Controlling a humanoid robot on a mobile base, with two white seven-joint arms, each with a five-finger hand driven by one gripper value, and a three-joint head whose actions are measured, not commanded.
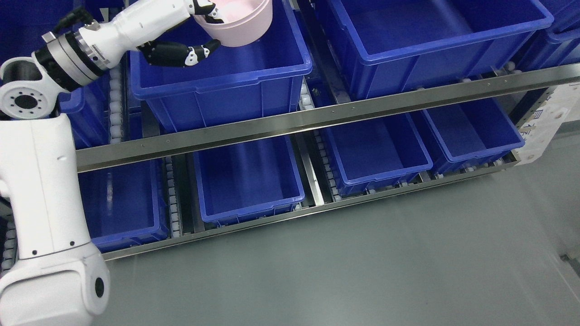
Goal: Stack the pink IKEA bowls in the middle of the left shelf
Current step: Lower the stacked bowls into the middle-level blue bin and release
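The left hand (199,31) is gripping the pink bowl (240,22) by its near rim, fingers inside and thumb seemingly beneath, holding it tilted over the blue bin (217,90) directly below; the hand is pointing sideways.

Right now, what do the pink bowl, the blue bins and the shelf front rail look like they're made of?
Pink bowl, held by the left hand: looks like matte plastic, even colour with no glare, thin rim.
Blue bins: likely moulded plastic, semi-gloss, with soft highlights, a rolled lip and ribs.
Front rail: appears to be metal, brushed steel or aluminium, silver sheen with small fasteners.
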